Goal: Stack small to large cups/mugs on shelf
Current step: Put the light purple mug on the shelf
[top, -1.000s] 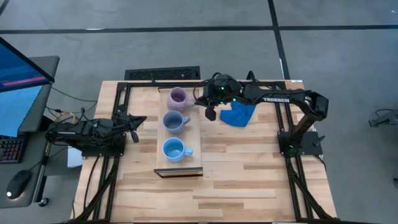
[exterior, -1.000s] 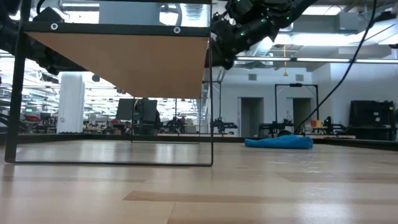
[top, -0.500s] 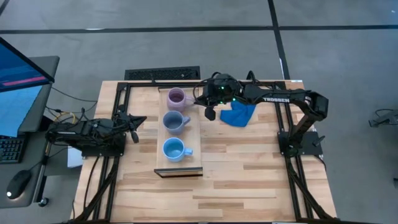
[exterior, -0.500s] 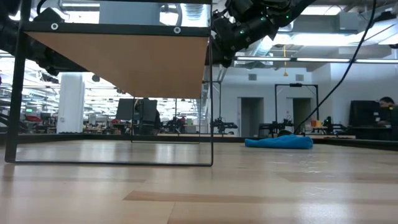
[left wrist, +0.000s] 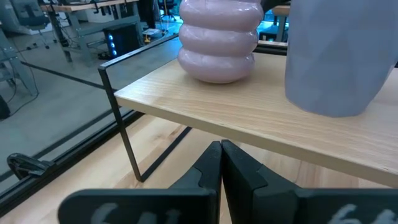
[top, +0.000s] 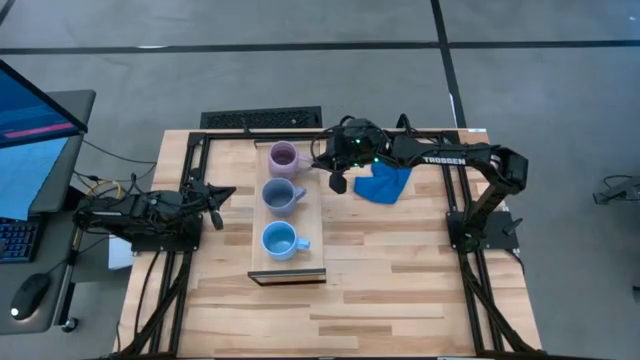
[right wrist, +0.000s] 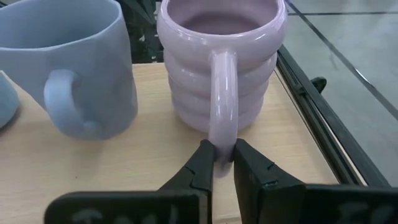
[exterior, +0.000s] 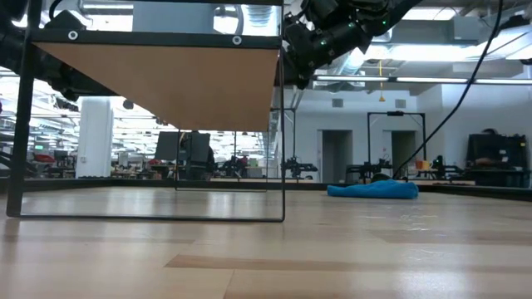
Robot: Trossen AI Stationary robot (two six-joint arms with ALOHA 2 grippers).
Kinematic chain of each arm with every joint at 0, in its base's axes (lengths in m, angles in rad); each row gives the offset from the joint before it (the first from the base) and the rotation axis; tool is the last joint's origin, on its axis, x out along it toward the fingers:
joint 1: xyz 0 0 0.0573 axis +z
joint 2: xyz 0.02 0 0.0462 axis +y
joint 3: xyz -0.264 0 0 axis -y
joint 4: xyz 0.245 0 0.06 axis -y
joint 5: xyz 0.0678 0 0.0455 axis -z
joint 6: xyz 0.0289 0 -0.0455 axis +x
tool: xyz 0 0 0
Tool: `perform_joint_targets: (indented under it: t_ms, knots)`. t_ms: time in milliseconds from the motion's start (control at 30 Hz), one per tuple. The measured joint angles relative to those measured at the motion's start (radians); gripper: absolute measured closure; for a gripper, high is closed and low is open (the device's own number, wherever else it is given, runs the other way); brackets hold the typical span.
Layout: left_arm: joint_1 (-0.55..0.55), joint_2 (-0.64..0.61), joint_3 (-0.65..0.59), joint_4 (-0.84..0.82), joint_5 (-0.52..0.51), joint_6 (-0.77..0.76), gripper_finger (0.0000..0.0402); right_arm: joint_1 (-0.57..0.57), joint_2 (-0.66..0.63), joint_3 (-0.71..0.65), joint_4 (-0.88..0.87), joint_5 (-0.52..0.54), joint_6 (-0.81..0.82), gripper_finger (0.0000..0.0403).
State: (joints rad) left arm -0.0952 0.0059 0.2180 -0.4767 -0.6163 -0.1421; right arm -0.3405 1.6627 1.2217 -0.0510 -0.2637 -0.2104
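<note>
Three mugs stand upright in a row on the pale shelf [top: 311, 215]: a lilac mug [top: 284, 157] at the far end, a slate-blue mug [top: 279, 195] in the middle and a sky-blue mug [top: 277, 240] nearest. My right gripper [right wrist: 220, 163] reaches in from the table's right and is shut on the lilac mug [right wrist: 221, 56]. Off the shelf's left side, my left gripper [left wrist: 221, 155] waits shut with nothing in it, facing the lilac mug [left wrist: 219, 38] and the slate-blue mug [left wrist: 339, 56]. My right gripper pinches the lilac mug's handle [right wrist: 222, 144] between its two fingers, near the handle's lower end. The fingers [right wrist: 200, 163] come from the table's right side, slanting a little downward, and lie across the handle. The mug stands upright with its base on the shelf [right wrist: 143, 155].
A bright blue cloth [top: 383, 182] lies crumpled on the tabletop right of the shelf, under my right arm. The shelf stands raised on thin black metal legs [exterior: 281, 166]. The near half of the wooden tabletop [top: 400, 300] is bare.
</note>
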Motion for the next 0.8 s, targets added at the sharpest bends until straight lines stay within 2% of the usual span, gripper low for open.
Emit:
perform_joint_targets:
  t_ms: [700,800]
  knots:
    - [0.0,0.0,0.0,-0.003,-0.001,-0.032,0.0401,-0.026,0.011,0.067,-0.1,0.005,-0.044,0.035]
    - [0.0,0.0,0.0,-0.004,0.0,-0.037,0.0401,-0.028,0.011,0.067,-0.097,0.007,-0.053,0.034]
